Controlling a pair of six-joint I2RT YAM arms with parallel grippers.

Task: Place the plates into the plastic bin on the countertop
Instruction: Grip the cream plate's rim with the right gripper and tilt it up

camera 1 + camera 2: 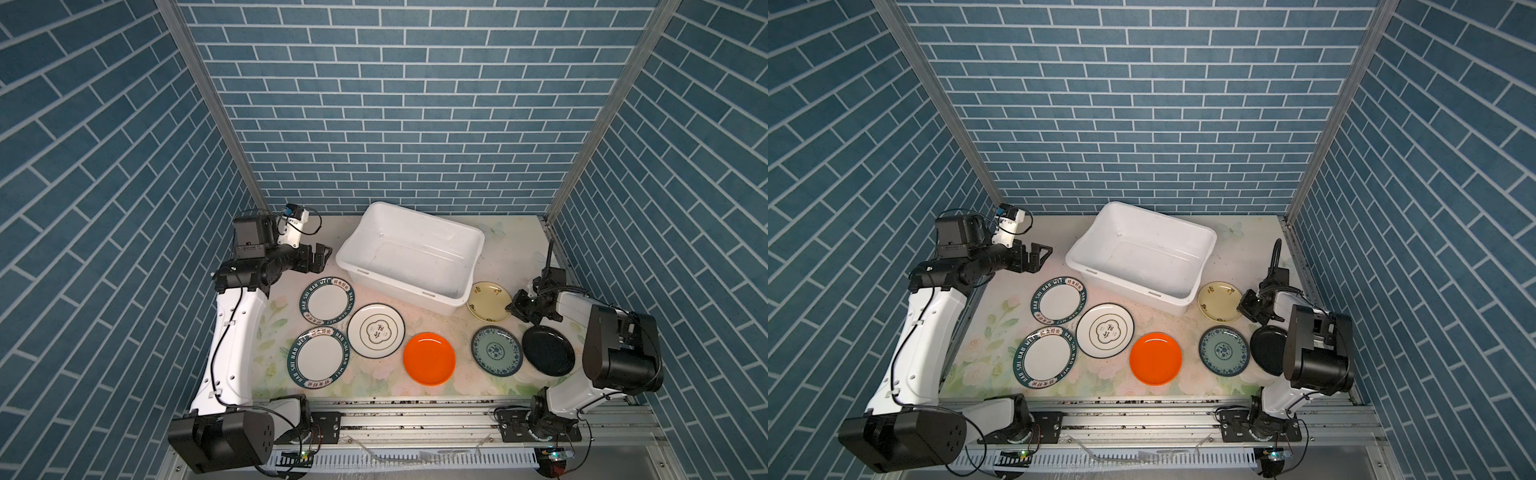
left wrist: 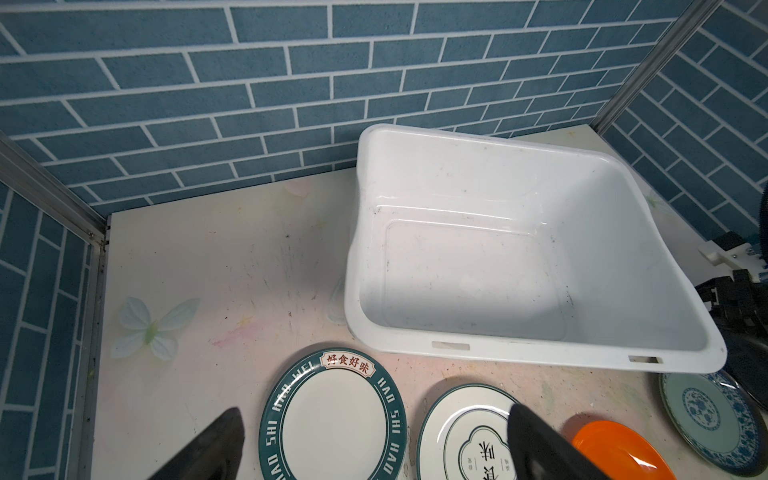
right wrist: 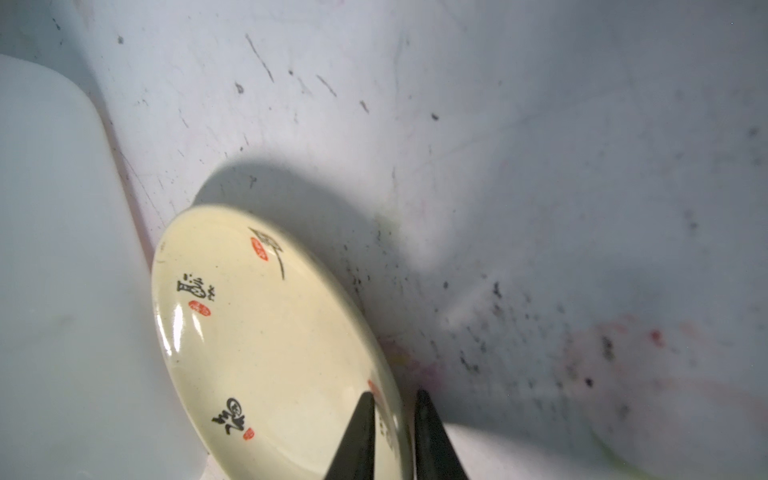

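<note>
The white plastic bin (image 1: pixel 395 283) (image 1: pixel 1121 283) (image 2: pixel 540 353) stands empty at the back of the countertop (image 1: pixel 436 320). Just to its right lies the cream plate (image 1: pixel 489 307) (image 1: pixel 1220 302) (image 3: pixel 266 332), and my right gripper (image 1: pixel 512 309) (image 1: pixel 1244 307) (image 3: pixel 395 395) is closing on that plate's right rim, one finger on each side. My left gripper (image 1: pixel 322 255) (image 1: pixel 1040 253) (image 2: pixel 374 409) hangs open and empty left of the bin. In front lie two green-lettered plates (image 1: pixel 328 300) (image 1: pixel 319 357), a dark-motif plate (image 1: pixel 376 331), an orange plate (image 1: pixel 429 358), a blue-green plate (image 1: pixel 497 350) and a black plate (image 1: pixel 547 350).
Blue brick walls close in the back and both sides. A grey metal rail (image 1: pixel 415 415) runs along the front edge and carries both arm bases. The right arm's elbow (image 1: pixel 619 353) overhangs the black plate's right side.
</note>
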